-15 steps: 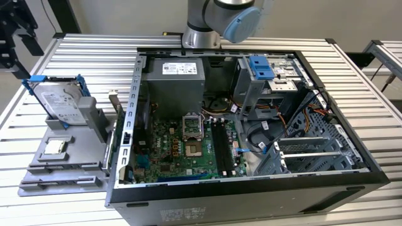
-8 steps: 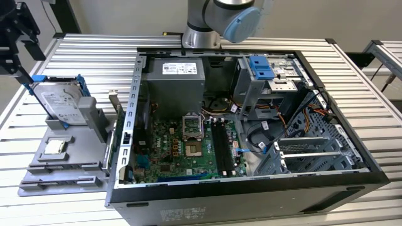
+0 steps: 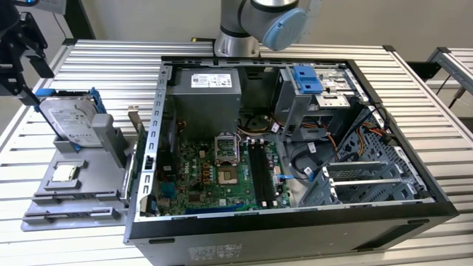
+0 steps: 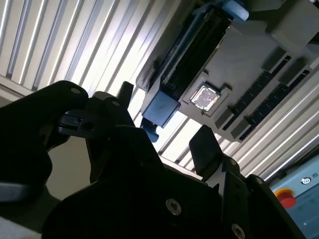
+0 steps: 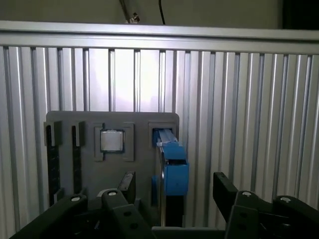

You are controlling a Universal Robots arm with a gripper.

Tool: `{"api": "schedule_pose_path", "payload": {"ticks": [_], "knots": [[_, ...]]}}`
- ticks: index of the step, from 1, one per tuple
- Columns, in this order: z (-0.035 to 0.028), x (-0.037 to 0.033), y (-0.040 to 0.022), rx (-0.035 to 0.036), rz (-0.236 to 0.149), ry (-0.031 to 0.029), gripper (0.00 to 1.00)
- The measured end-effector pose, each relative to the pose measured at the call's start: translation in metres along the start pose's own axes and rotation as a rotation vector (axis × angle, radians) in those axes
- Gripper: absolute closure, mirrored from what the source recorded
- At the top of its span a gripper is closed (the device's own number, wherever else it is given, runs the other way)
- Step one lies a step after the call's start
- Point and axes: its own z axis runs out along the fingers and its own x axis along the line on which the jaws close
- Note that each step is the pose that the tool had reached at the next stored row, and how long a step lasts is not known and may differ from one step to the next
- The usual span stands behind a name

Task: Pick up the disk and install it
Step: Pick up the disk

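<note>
Disk [image 3: 72, 119] is silver-grey with a white label, framed in bright blue. Plain grey tray [image 3: 81, 195], shiny silver chip [image 3: 65, 173], ribbed silver bench [image 3: 111, 61], green motherboard [image 3: 221, 183], black computer case [image 3: 296, 238], black end effector [image 5: 174, 189].

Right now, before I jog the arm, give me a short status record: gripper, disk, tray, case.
gripper: open, empty, aimed at the disk in the first wrist view
disk: standing on edge in its slot, blue carrier around it, not yet picked up
fixture tray: grey, on the slatted table, at the exterior view's left of the computer case
chip: flat in a tray recess beside the disk
computer case: side open, motherboard exposed
blue bracket: in the case's drive cage
</note>
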Motion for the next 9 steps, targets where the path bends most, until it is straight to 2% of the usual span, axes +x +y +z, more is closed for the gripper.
{"api": "schedule_pose_path", "payload": {"ticks": [9], "knots": [[0.0164, 0.0007, 0.0014, -0.0001, -0.005, -0.0001, 0.00]]}}
